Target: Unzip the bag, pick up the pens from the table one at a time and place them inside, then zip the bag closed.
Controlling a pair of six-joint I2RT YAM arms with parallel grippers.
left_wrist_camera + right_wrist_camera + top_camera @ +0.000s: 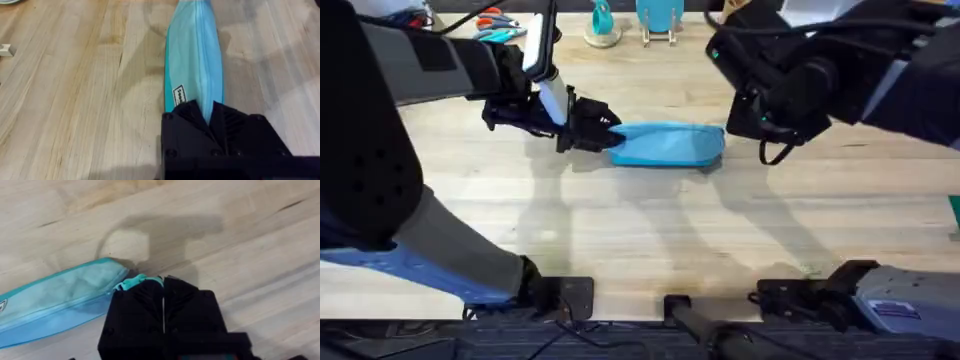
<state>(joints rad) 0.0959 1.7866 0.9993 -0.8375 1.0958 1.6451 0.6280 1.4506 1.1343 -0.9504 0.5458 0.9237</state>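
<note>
Even, bright light from above on my overhead feed; no hard glare on the table (650, 230), just a soft sheen mid-plank. Shadows are soft and doubled, falling toward the near side under the bag (667, 144) and both arms, so prob. several ceiling sources. Left arm, close under the cam, reads dark and blurred at the left edge. Left wrist feed: the bag's far end goes soft. Right wrist feed: broad diffuse shadow on the wood, grain a bit smeared.
</note>
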